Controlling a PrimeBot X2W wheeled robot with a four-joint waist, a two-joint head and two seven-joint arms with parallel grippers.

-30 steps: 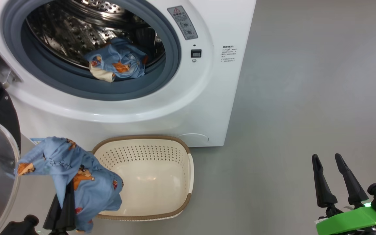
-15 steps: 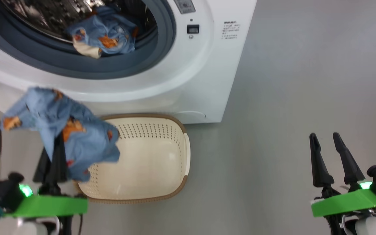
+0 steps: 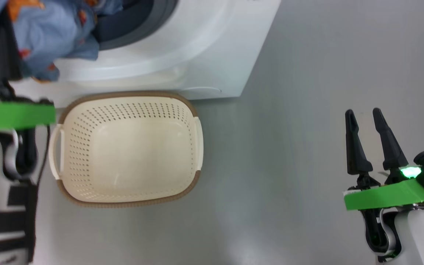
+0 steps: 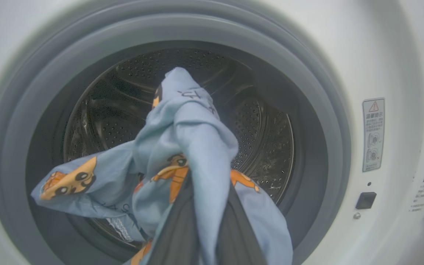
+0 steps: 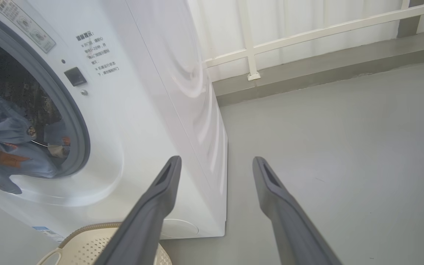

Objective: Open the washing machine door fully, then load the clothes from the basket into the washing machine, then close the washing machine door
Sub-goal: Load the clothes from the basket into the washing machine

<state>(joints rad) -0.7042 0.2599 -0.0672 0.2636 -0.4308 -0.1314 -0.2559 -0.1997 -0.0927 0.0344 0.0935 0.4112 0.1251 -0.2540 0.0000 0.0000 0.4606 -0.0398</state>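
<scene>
At the far left, the left gripper is clenched on the clothes, a soft light blue fabric printed with orange-brown cartoon bears. The cloth is pinched between the two long dark fingers and spills over them in loose folds. It hangs right in front of the round mouth of the big white front-loading washing machine, probably so that a short push forward would carry it over the smooth grey-blue rubber gasket and into the shiny perforated steel drum. The mouth is unobstructed, so the loading step seems to be under way.

Next comes the small cream-white perforated plastic basket, rounded rectangular with a brown rim. It stands on the grey floor, just beside the bottom front edge of the machine. Its smooth bottom lies bare, so this may well be the last piece.

At the far right, well apart from the machine, the right gripper hovers over the floor. Its jaws are spread wide with nothing between them, likely parked out of the way.
</scene>
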